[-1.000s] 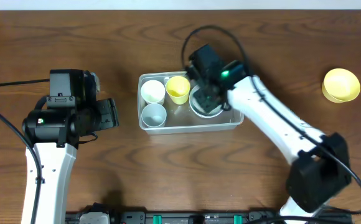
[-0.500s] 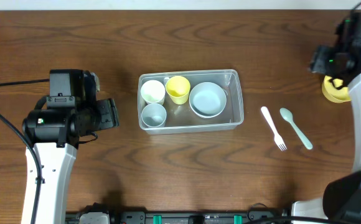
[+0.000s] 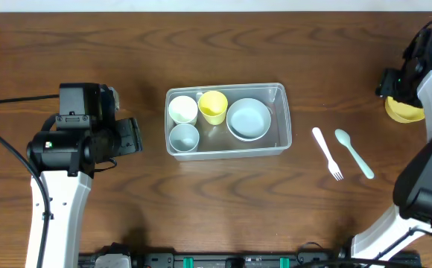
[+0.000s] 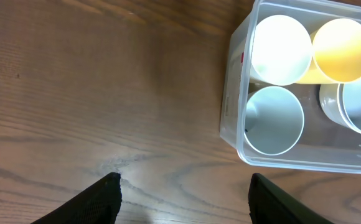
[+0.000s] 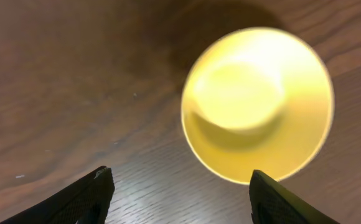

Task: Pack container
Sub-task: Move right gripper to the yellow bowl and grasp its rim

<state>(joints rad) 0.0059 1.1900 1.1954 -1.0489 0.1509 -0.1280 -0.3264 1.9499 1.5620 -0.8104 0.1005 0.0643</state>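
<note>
The clear plastic container (image 3: 280, 119) stands mid-table and holds a white cup (image 3: 182, 109), a yellow cup (image 3: 213, 105), a pale blue cup (image 3: 185, 137) and a white bowl (image 3: 249, 118). It also shows in the left wrist view (image 4: 233, 118). A yellow bowl (image 3: 404, 112) sits at the far right, seen close in the right wrist view (image 5: 257, 102). My right gripper (image 5: 180, 186) is open and empty just beside this bowl. My left gripper (image 4: 180, 193) is open and empty over bare table left of the container.
A white fork (image 3: 326, 152) and a pale green spoon (image 3: 354, 152) lie on the wooden table (image 3: 126, 45) between the container and the yellow bowl. The right arm (image 3: 428, 141) runs along the right edge.
The right arm has left the container, where it set down the white bowl, and swung to the far right over the yellow bowl. The left arm has not moved.
</note>
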